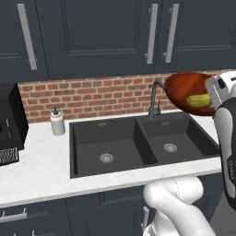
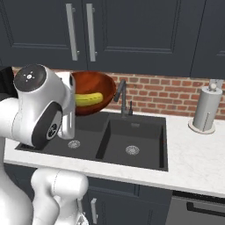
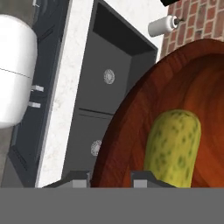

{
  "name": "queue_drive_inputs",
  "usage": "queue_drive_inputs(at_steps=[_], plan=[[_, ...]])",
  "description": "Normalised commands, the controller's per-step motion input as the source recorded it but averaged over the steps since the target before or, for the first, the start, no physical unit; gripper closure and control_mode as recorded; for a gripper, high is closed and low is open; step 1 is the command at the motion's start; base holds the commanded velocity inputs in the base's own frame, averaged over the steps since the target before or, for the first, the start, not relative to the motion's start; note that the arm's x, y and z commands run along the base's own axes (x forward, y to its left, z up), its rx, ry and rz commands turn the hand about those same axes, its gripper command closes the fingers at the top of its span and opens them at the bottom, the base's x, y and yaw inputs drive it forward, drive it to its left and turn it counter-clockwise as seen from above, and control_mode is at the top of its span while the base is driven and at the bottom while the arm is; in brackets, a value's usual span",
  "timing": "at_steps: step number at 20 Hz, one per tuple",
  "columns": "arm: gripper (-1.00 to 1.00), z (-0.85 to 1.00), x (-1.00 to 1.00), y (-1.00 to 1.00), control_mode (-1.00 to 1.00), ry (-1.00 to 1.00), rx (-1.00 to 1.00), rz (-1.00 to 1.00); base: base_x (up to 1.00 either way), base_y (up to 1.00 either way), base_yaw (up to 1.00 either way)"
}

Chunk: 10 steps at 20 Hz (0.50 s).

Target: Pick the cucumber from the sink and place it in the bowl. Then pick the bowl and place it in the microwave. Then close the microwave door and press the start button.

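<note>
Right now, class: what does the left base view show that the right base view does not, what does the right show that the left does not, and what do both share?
Left base view alone: a white soap dispenser on the counter and a black appliance at the left edge.

Right base view alone: a paper towel roll standing right of the sink.

Shared: the black double sink, its faucet, the brick backsplash, and the bowl held tilted above the sink with the cucumber inside.

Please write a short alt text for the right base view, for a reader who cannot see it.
A white robot arm holds a bowl tilted above the sink, with the cucumber lying inside it. A faucet stands behind the sink and a paper towel roll on the counter at right.
</note>
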Motion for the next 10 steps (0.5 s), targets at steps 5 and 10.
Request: queue_drive_inputs(at_steps=[5,10], plan=[[1.00,0.05,0.00,0.30,-1.00,-0.31,-0.04,-0.01,0.00,0.00,0.00],[1.00,0.04,0.00,0.30,-1.00,-0.12,-0.04,0.00,0.00,0.00,0.00]])
